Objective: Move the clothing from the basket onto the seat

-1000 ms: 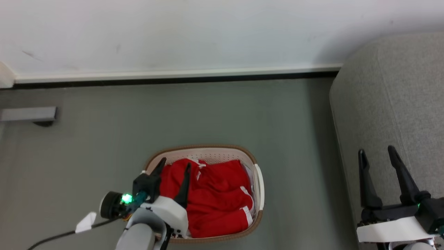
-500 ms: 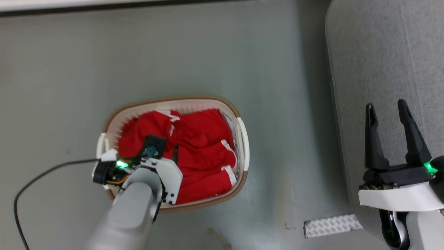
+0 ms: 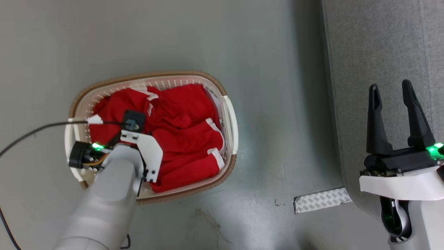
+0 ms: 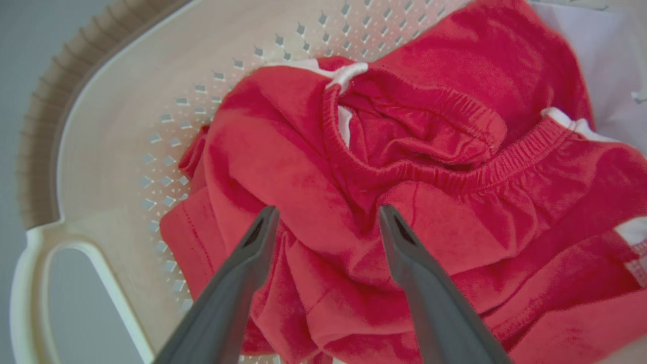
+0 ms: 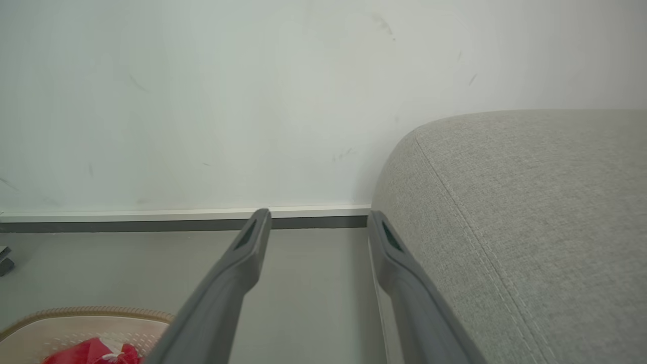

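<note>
Left gripper (image 4: pixel 327 211): it is hanging over the left part of the basket, pointing down into it, with its two fingers spread wide and nothing between them. I cannot tell whether the tips are touching the cloth or sitting just above it.
Clothing (image 3: pixel 184 139): the red garments with white trim are lying heaped inside the basket. A gathered waistband is showing just beyond the fingertips in the left wrist view, and a fold of cloth is bunching up between the two fingers.
Basket (image 3: pixel 152 74): it is sitting on the floor (image 3: pixel 277 104) left of the seat and well apart from it. All the clothes I can see are lying inside it.
Right gripper (image 3: pixel 390 86): it is waiting on the right, near the seat's edge, fingers spread and holding nothing.
Seat (image 3: pixel 381 41): the grey sofa is standing on the right. No clothing is lying on the part I can see.
Wall (image 5: pixel 252 101): it is closing off the far side, behind the basket and the sofa.
Step in hand: to my eye the robot is reaching in for a garment, and the grasp is not yet made.
Next move: it is calling for the left fingers to sink into that fold and pinch it. Then the arm needs to lift high enough to clear the rim and carry the garment right to the seat.
</note>
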Tool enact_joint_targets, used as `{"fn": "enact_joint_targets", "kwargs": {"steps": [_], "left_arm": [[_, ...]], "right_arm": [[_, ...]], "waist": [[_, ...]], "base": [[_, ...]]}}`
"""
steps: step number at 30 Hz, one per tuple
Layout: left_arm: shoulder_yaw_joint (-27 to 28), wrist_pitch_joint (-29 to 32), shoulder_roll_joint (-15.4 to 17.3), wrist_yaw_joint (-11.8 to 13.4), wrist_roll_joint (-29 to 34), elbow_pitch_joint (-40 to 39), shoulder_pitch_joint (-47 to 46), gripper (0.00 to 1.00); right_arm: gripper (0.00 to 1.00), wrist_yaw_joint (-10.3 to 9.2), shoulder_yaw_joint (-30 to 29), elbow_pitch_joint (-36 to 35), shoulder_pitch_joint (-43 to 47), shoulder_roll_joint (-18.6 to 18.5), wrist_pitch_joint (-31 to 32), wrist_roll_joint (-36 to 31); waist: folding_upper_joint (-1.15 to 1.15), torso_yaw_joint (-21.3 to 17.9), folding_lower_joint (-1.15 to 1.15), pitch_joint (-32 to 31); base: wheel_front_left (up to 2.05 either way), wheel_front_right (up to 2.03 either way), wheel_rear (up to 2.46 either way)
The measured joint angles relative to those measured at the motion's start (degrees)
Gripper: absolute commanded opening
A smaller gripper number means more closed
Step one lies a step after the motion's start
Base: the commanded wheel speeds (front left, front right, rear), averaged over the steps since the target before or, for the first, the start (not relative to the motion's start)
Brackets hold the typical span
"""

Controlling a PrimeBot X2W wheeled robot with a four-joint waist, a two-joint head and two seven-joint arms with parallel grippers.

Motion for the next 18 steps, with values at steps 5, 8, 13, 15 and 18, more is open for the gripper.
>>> {"fn": "enact_joint_targets", "kwargs": {"steps": [5,8,13,15,18], "left_arm": [[-0.4,1.8,0.9,0.3,-0.1,0.9,-2.5,1.00],[-0.9,2.9,1.5,0.4,-0.1,1.3,-3.8,1.00],[-1.8,4.8,3.0,0.8,0.2,1.9,-5.7,1.00],[-2.1,5.0,3.3,0.8,0.2,2.0,-6.4,1.00],[-2.5,5.2,3.7,0.8,0.3,2.1,-7.3,1.00]], "right_arm": [[1.00,0.00,0.0,-0.3,-0.8,0.0,0.0,0.4],[1.00,0.00,0.0,-0.5,-1.4,0.0,0.0,0.8],[1.00,0.00,0.4,-1.0,-2.6,0.0,0.0,1.5],[1.00,0.00,0.5,-1.2,-3.0,0.0,0.0,1.7],[1.00,0.00,1.0,-1.5,-3.2,0.0,0.0,2.0]], "waist": [[0.00,-0.4,0.00,2.5],[0.00,-0.7,0.00,4.1],[0.00,-1.3,0.00,7.0],[0.00,-1.5,0.00,7.8],[0.00,-1.8,0.00,8.9]], "base": [[0.00,0.00,0.00],[0.00,0.00,0.00],[0.00,0.00,0.00],[0.00,0.00,0.00],[0.00,0.00,0.00]]}}
